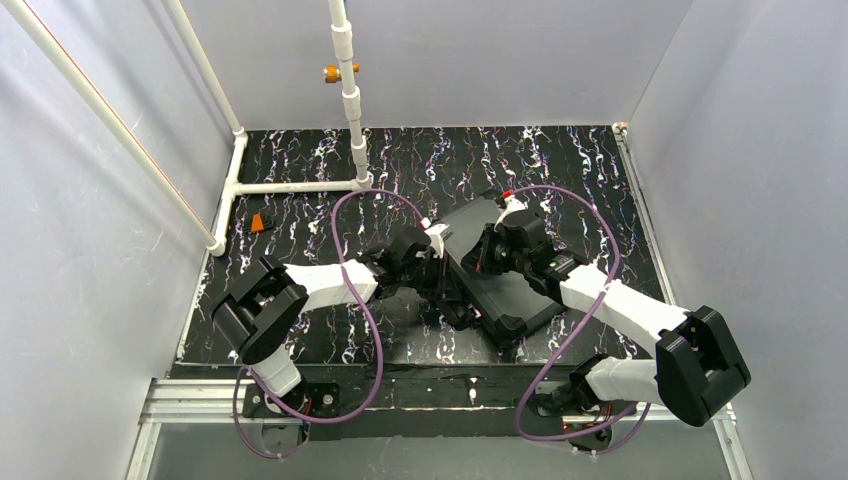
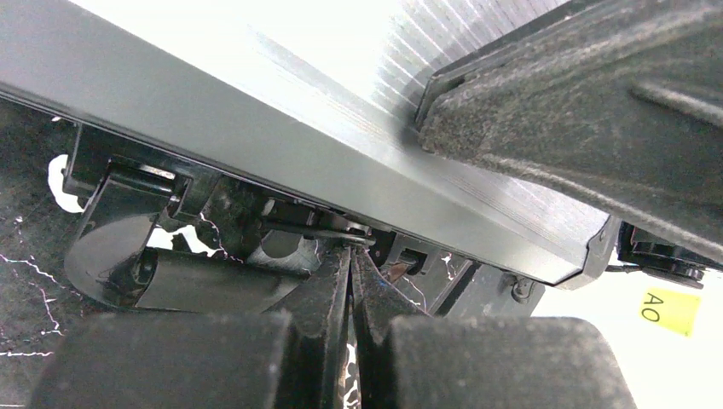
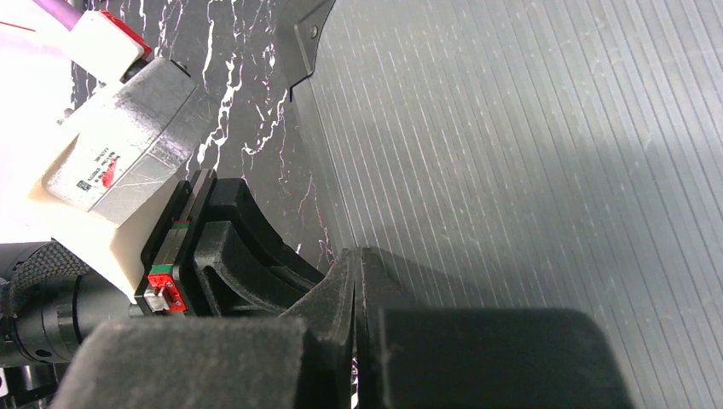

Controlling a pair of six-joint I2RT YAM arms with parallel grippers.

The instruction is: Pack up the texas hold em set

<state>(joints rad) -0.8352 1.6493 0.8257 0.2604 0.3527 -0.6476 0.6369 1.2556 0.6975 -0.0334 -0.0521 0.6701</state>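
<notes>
The left pincer has its 2 fingers squeezed together, holding nothing, tip at the edge of the black case just ahead. The right pincer, squeezed together too, rests its tip on the ribbed lid

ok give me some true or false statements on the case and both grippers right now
1. The black case is closed. True.
2. Both grippers are wide open. False: the left gripper and the right gripper are both shut.
3. The right gripper's tips are at the case's ribbed lid. True.
4. Chip stacks lie loose on the mat. False: none are visible; only a small orange item lies there, far to the left.
</notes>
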